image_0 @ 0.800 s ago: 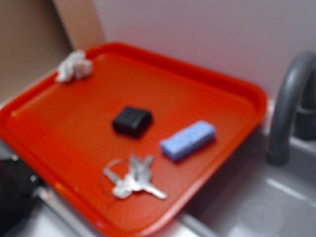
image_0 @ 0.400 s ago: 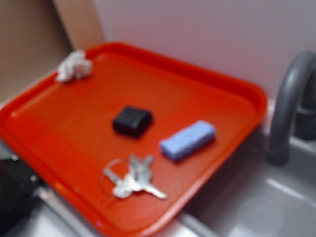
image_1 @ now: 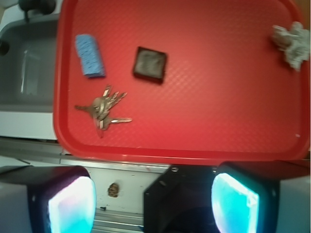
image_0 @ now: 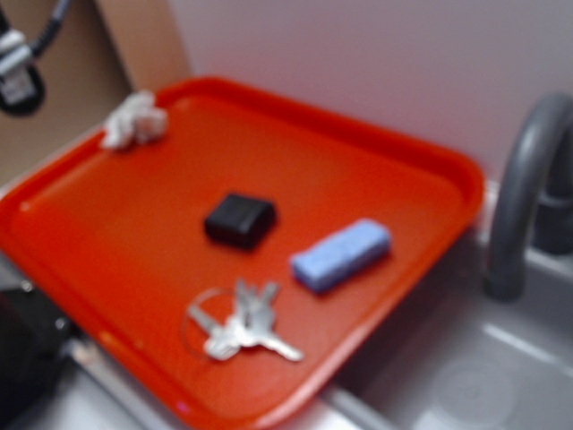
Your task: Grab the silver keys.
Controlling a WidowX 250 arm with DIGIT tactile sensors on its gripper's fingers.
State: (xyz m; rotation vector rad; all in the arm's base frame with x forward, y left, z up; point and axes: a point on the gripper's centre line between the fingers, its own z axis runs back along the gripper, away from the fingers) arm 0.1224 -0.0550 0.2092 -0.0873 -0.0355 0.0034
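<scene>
On my exterior feed I take the glossy red plastic tray (image_0: 376,152) as my landmark. Far off its left corner, at the top edge of the picture, a dark piece of the arm with a cable (image_0: 20,67) pokes in, too blurred for me to read any part of it. On the tray's back-left corner lies a crumpled white wad of paper (image_0: 134,119). Near the tray's middle sits a small black box (image_0: 239,220). In front of that box, close to the tray's near rim, lie the silver keys (image_0: 240,328), a fanned bunch of shiny metal keys on a thin wire ring, flat on the tray and touching nothing else. Just right of the keys, beside the box, rests a blue rectangular sponge (image_0: 341,254). Past the tray's right edge I see a grey curved faucet (image_0: 524,193) over a grey sink basin (image_0: 466,385).

On my wrist feed the gripper (image_1: 153,201) hangs off the tray's near rim, its two pads lit cyan; the jaws stand wide apart and hold nothing. The keys (image_1: 103,109) show well ahead of them, toward the tray's left side, below the sponge (image_1: 89,55).

I can read no writing or brand on anything.
</scene>
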